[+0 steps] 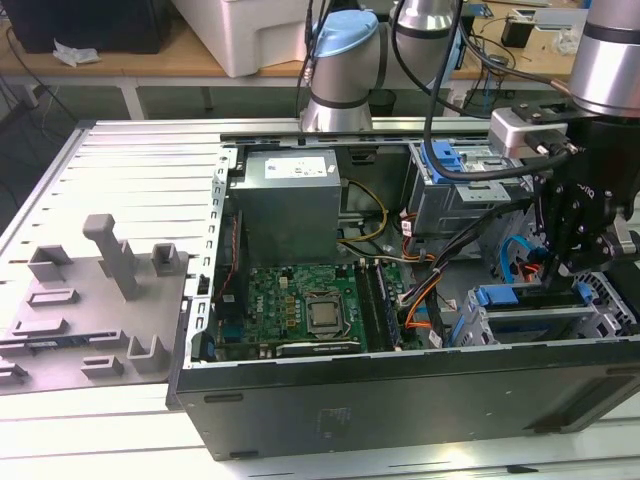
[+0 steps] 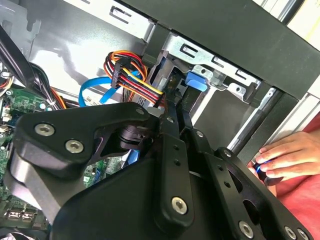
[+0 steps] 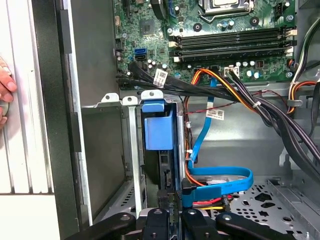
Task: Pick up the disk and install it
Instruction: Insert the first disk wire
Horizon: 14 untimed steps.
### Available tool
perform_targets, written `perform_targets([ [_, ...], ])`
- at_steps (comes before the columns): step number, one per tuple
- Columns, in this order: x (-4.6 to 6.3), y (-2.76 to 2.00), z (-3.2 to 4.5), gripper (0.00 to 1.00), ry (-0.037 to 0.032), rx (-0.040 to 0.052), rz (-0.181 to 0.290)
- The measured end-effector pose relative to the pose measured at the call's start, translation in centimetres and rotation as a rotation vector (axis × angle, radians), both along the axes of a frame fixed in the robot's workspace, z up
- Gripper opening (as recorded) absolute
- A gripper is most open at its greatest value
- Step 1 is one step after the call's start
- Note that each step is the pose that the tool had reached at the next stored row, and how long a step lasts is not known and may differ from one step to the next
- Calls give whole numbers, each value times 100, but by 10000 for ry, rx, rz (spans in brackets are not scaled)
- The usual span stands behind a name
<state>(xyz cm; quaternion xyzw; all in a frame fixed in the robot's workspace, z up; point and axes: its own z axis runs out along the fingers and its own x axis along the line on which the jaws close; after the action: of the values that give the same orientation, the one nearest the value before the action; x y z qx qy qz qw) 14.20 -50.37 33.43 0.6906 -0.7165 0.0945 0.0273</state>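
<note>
Rig: open PC case (image 1: 400, 400) lying on its side, motherboard (image 1: 300, 310) facing up
Disk (image 3: 157, 127): stands on edge in a slot of the drive cage (image 1: 530, 325), at the exterior view's right; its blue rail end shows at the slot mouth, and the cage walls hide most of the metal body
Gripper (image 3: 167, 195): tip down in the same slot, near the blue rail end; in the exterior view it hangs directly over the cage
Gripper state: cannot tell whether apart or clamped on the disk, since the contact is hidden inside the slot
Nearby: blue data cable (image 3: 220, 182) looped just beside the cage; power lead bundle (image 2: 130, 75) close to the slot; a person's hand (image 2: 285, 155) outside the case wall
Step (judged): install, seating stage; pickup looks done, full seating not confirmable
Next move calls for (judged): travel straight along the slot, no tilt against the cage walls, clear of the cable loop
</note>
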Motion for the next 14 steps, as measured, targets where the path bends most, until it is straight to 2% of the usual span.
perform_targets([
  [14, 0, 0, -39, 17, 0, -3, -1],
])
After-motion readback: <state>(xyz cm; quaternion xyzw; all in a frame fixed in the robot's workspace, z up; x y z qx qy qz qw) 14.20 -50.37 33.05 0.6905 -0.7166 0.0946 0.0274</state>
